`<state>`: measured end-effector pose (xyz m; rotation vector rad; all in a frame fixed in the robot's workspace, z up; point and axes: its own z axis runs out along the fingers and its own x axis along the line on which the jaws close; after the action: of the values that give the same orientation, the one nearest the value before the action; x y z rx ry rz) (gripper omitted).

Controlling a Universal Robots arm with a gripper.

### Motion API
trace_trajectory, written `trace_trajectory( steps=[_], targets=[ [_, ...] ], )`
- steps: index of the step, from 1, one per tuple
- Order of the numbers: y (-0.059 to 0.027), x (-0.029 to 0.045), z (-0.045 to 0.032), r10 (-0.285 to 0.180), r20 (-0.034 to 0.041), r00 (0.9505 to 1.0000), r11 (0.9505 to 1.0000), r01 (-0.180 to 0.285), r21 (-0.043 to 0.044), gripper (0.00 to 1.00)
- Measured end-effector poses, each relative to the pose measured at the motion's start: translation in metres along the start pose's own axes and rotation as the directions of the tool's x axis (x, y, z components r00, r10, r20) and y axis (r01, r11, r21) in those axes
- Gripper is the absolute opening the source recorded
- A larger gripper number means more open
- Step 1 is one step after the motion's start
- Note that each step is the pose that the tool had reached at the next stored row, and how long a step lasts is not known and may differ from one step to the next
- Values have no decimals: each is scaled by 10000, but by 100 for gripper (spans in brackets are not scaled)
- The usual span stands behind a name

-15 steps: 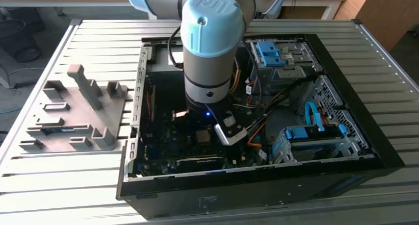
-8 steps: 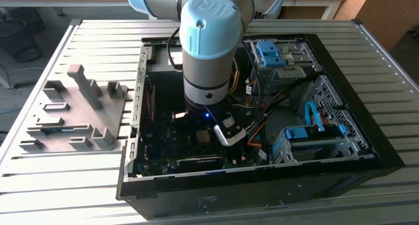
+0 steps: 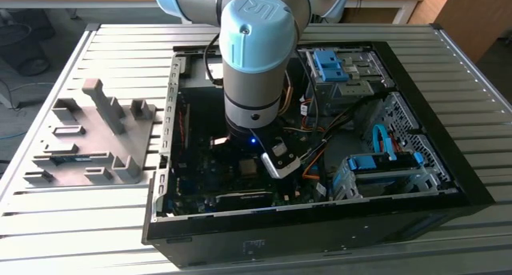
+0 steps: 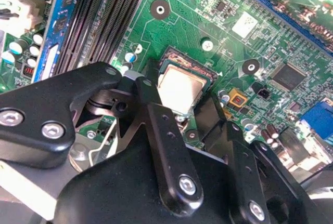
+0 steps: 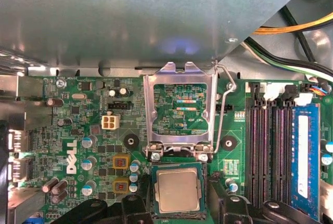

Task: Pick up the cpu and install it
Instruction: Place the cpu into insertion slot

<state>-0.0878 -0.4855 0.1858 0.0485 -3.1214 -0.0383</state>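
The cpu [image 5: 177, 190] [image 4: 183, 88], a small square chip with a dull silver top, lies flat in its socket on the green motherboard [image 5: 93, 130] inside the open computer case [image 3: 416, 185]. My gripper [image 5: 178, 206] [image 4: 177, 102] hangs just over it. Its two black fingers [image 5: 136, 206] stand on opposite sides of the chip, with a small gap showing on each side. The socket's metal load plate [image 5: 179, 76] is tipped up and open, and its wire lever [image 5: 225, 104] is raised beside it. In the exterior view the arm [image 3: 254, 65] reaches straight down into the case.
Dark memory slots [image 5: 270, 151] and a blue-labelled stick [image 5: 304, 156] run beside the socket. A grey case wall [image 5: 130, 16] rises close behind the load plate. Drive cages [image 3: 344, 71], blue brackets [image 3: 384, 161] and cables [image 3: 320, 149] crowd the exterior view's right. A grey parts fixture [image 3: 88, 143] sits outside on the left.
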Motion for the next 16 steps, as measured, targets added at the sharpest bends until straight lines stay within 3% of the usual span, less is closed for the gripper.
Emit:
trace_trajectory(
  steps=[16],
  targets=[
    [1, 1, -28, -8, 0, 10000, 10000, 8, -1, 52]
  ],
)
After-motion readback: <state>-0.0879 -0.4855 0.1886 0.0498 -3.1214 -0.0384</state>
